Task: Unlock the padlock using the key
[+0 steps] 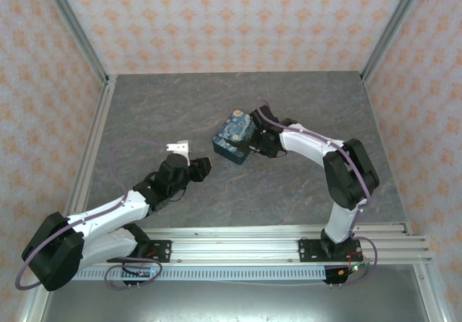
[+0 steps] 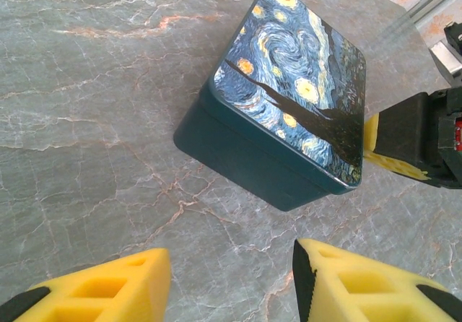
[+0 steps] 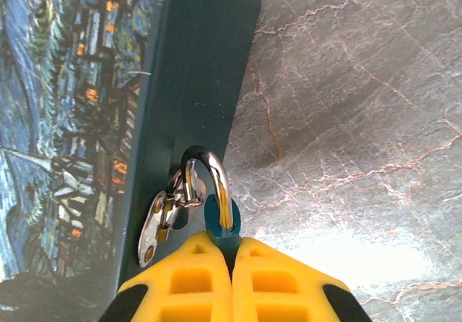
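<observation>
- The right gripper (image 3: pixel 232 248) is closed on the padlock (image 3: pixel 219 217), which is held against the dark side wall of the starry-night box (image 3: pixel 195 69).
- A silver latch (image 3: pixel 155 232) is fixed to the same wall.
- The left gripper (image 2: pixel 231 279) is held open and empty near the box.

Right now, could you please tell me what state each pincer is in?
Left pincer: open, holding nothing.
Right pincer: closed on the padlock.
</observation>
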### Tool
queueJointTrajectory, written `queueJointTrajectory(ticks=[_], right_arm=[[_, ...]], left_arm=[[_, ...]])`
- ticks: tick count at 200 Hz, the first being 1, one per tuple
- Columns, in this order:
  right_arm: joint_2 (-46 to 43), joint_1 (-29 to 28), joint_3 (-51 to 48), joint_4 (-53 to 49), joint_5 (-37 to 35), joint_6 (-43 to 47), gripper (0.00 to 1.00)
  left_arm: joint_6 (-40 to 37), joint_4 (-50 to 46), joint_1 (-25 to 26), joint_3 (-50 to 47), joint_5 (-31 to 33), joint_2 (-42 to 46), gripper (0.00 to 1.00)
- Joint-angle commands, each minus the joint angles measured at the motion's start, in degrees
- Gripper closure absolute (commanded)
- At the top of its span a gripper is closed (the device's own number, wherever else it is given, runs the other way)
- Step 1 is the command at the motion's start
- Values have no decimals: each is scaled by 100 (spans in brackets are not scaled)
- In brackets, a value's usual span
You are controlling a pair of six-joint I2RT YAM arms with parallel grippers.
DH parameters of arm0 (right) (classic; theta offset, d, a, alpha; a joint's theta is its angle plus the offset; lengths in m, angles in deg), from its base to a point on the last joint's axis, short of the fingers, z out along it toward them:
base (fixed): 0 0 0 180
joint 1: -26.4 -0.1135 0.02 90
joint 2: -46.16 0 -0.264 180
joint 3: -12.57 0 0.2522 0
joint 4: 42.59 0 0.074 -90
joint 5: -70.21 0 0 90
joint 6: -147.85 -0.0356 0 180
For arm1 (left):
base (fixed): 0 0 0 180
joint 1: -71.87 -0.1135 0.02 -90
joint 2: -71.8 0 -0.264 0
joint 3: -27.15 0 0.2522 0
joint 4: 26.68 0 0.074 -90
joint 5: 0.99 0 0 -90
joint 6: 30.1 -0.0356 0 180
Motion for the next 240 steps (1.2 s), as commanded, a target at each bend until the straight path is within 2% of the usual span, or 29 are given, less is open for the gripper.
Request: queueJointTrajectory(ticks=[1,41,114,160,196,240], right_arm=[[91,28,16,-99,-212,-62,100],[117,28,-60,-226,-406,77,100],[218,33,763,-1119,-797,503,100],[259,28,750,-649,-612,188,100],[532,28,705,-671,-648,110,100],[423,30,572,-573,-755,130,100]], left_arm=[[-111,-84,-48,25,-1,77,51],[-130,-239,-48,50,20,185,51],[-94,-219,-48,162,25,116,51],[-77,-157,-48,119,7,50,51],[-127,-217,-48,102,7,68,51],[-149,-215,-57,84,13,103,51]])
